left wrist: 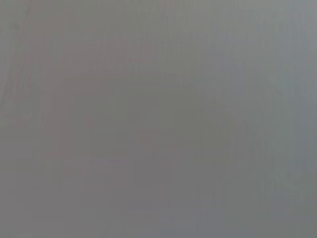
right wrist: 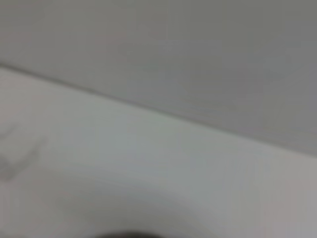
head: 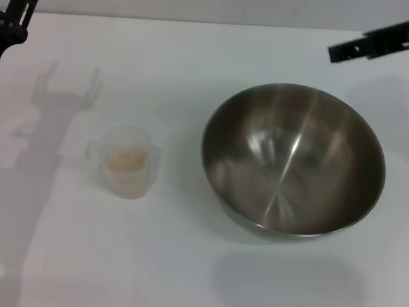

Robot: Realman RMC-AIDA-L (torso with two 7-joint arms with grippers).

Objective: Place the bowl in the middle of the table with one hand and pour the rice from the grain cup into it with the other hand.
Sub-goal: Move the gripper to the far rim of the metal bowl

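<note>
- The bowl [head: 293,160] sits upright on the white worktop [head: 183,264], right of the middle, so by my reading it is not yet placed at the centre as the task asks.
- The bowl's inside looks bare metal, so the pour has not begun.
- The grain cup [head: 126,162] stands upright well left of the bowl, apart from it, with the rice [head: 125,159] a pale heap inside; its handle seems to point left, though that is hard to tell.
- Bare worktop lies between cup and bowl, which leaves room to slide the bowl leftward without nudging the cup.
- The left pincer [head: 14,10] hangs high at the far left edge, away from the cup; it is open.
- The right pincer [head: 381,41] reaches in at the far right, beyond the bowl's rim and not touching it; its state cannot be told.
- Both wrist views show only plain blurred surface, nothing of use.
</note>
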